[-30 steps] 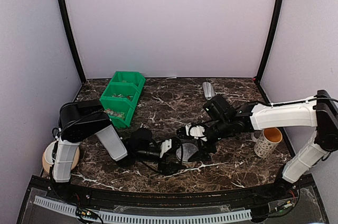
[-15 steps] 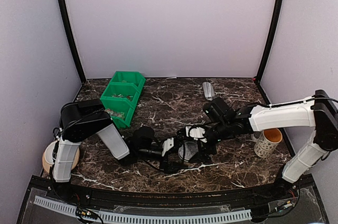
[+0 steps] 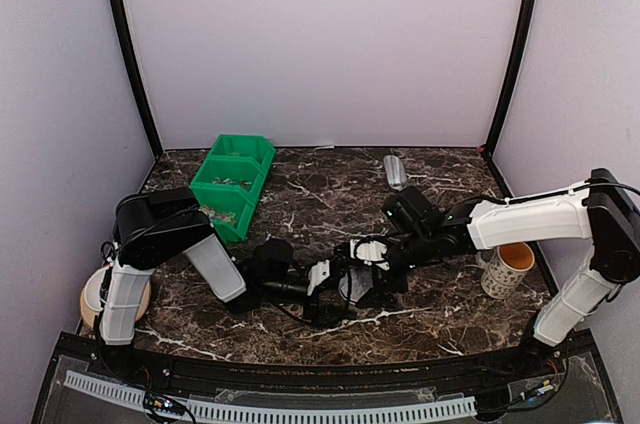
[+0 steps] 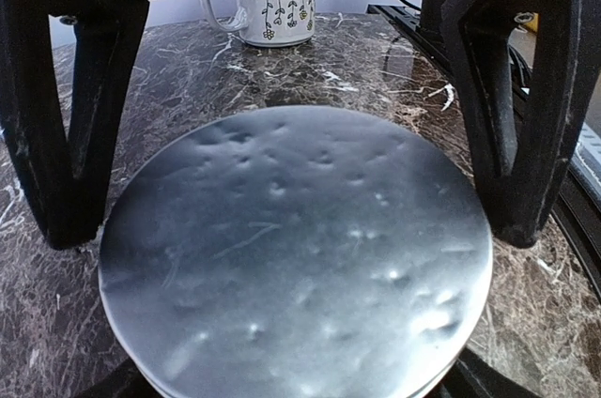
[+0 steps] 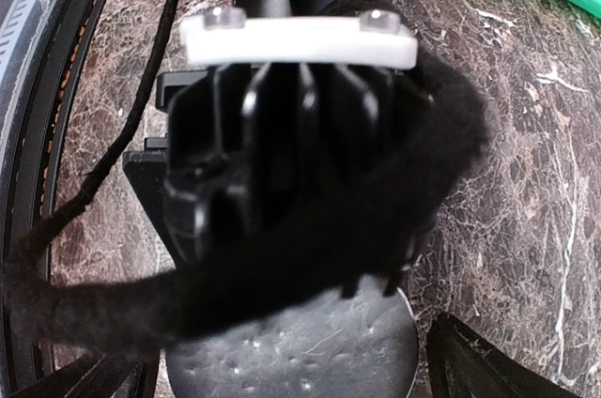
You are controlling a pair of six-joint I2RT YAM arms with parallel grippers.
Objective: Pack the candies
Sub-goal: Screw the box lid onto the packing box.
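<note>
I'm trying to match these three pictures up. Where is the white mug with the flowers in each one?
Top external: the mug stands at the right, beside the right arm.
Left wrist: the mug is at the top edge, beyond the silvery round lid.
Right wrist: not in it.
Shared landmark: that lid, near the centre from above and at the bottom edge of the right wrist view.

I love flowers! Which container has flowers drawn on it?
The white mug: little black flowers and writing on its side. The green bin is plain.
</note>
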